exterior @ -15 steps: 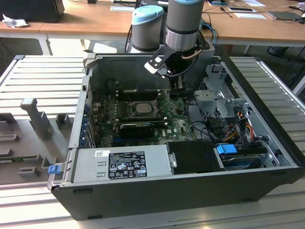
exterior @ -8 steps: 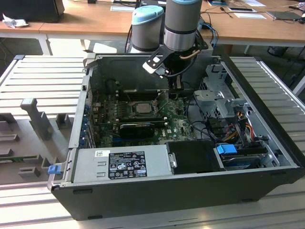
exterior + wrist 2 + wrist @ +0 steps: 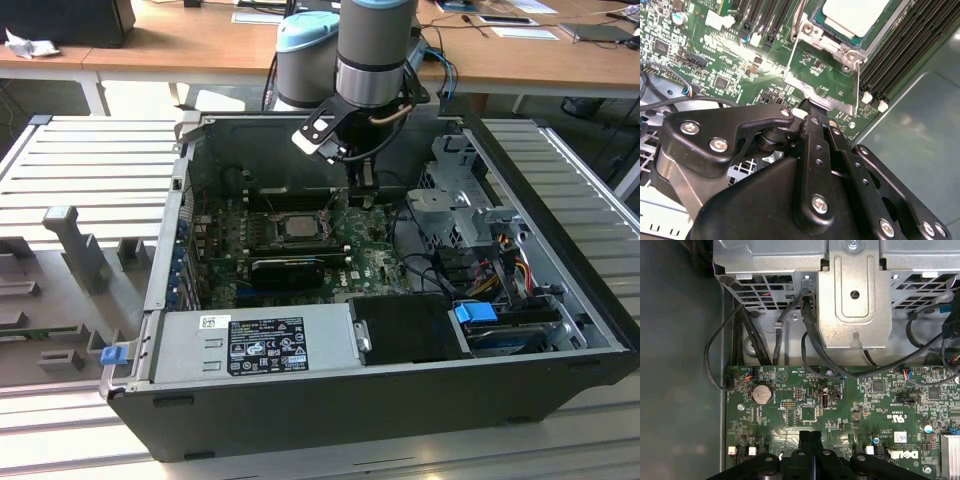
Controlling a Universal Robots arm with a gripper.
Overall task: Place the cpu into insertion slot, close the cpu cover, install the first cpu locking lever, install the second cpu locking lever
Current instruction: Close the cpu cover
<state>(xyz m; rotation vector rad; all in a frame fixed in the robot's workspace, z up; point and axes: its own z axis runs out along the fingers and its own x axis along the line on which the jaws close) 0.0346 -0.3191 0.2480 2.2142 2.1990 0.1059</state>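
The cpu (image 3: 855, 14), a flat square chip with a silver-grey top, lies in its socket on the green motherboard; it also shows in the exterior view as a grey cpu (image 3: 297, 226). The cpu cover (image 3: 824, 75), a thin metal frame with a square window, is swung open away from the socket, tilted up from its hinge screws. My gripper (image 3: 812, 112) is shut, its tips against the cover's free edge; whether it pinches the edge I cannot tell. The gripper (image 3: 362, 190) hangs just to the exterior view's right of the socket. A thin locking lever (image 3: 798, 22) runs beside the socket.
The open black case (image 3: 560, 300) walls in the board. A metal drive cage (image 3: 855, 300) with looping black cables (image 3: 810, 340) stands to the exterior view's right of the gripper. Black memory slots (image 3: 900, 60) flank the socket. A power supply (image 3: 260, 340) fills the case front. Grey fixtures (image 3: 75, 245) stand outside.
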